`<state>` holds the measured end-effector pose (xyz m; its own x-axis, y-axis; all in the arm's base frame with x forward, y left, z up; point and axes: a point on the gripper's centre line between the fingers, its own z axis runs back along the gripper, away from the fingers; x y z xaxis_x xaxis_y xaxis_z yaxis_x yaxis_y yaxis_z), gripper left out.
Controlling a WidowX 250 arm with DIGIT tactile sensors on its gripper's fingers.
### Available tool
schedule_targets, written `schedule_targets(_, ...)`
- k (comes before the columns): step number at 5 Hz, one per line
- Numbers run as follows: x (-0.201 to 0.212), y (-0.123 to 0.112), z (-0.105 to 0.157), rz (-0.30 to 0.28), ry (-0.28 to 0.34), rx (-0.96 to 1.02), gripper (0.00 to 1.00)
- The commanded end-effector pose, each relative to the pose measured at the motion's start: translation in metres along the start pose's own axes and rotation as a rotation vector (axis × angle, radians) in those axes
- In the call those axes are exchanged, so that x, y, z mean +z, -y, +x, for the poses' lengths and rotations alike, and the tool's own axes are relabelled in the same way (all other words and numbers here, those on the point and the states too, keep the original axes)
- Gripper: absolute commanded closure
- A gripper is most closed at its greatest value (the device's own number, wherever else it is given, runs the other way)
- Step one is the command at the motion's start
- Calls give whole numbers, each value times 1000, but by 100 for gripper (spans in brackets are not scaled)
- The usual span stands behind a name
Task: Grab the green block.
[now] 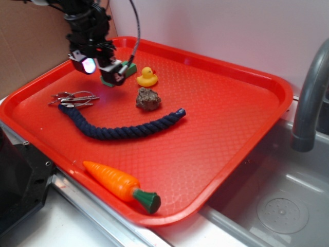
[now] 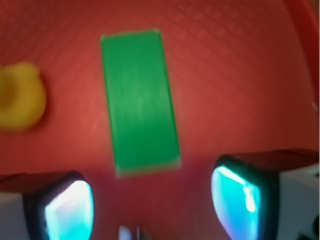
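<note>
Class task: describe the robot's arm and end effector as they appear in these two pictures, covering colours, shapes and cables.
The arm is black and blocky, with a grey cable curving down its side. The end effector has two fingers with black frames around rounded pads that glow cyan-white. Pale grey housing sits outside each pad.

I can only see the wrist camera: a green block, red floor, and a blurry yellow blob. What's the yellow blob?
Observer: A rubber duck, right beside the green block.
Operator: Is the red stuff a table?
Observer: No, it's a red tray with raised edges.
Operator: Any other toys on it?
Observer: Several things, including a brown rock, a dark blue rope and a toy carrot near the front edge.
</note>
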<state>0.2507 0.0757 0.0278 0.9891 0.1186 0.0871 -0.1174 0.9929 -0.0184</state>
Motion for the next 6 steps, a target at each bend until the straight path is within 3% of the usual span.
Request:
schedule_targets(1,-17,-8,36,38,6,-51,0)
schedule_targets(2,-17,-7,32,40,4,-27,100)
schedule_targets(3,5,-2,19,41,9,-23,100)
schedule_targets(4,44,5,-2,-50,-11,-79,100)
schedule_targets(5,92,21,-19,48,89,37,100)
schedule_targets(6,141,38,-26,-34,146,58,100)
